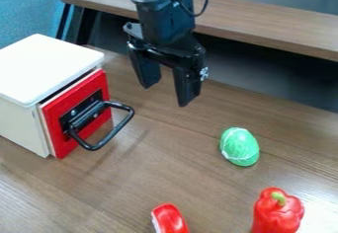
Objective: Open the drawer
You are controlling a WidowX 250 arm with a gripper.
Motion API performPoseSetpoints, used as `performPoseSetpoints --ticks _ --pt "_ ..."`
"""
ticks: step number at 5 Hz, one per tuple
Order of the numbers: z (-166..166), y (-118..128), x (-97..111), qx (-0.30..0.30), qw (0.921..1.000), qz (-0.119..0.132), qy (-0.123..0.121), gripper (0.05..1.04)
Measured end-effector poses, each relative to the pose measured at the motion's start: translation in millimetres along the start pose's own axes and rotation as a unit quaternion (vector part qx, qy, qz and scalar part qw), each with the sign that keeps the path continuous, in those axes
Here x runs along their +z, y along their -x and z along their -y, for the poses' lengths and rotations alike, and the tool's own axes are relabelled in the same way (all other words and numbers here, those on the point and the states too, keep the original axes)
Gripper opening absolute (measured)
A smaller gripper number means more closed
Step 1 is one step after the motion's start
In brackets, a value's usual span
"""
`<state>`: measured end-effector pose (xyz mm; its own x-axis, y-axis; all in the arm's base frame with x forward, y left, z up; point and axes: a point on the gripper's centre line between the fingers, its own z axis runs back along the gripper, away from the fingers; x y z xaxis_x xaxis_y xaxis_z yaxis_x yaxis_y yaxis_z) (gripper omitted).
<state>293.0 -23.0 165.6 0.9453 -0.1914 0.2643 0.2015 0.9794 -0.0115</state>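
The gripper (169, 95) hangs in the upper middle with its fingers apart and nothing between them. It is to the right of the drawer's handle and farther back, touching neither handle nor box. A white box (49, 69) stands at the left, holding a drawer with a red front (58, 121). A black loop handle (122, 124) sticks out from that front toward the right. The drawer front sits close against the box, with a narrow dark gap along its edge.
A green egg-shaped object (239, 147) lies on the wooden table (165, 165) at the right. Near the front edge are a red pepper (277, 211) and a red-and-white object (170, 219). A raised wooden shelf (264, 27) runs across the back.
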Motion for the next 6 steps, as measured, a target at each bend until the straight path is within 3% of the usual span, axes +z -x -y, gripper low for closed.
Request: performPoseSetpoints --ticks 3,6 --pt "-3 6 -18 0.001 0.9995 -0.032 -0.003 0.999" --pt "-61 29 -46 0.065 0.9944 -0.076 -0.033 0.999"
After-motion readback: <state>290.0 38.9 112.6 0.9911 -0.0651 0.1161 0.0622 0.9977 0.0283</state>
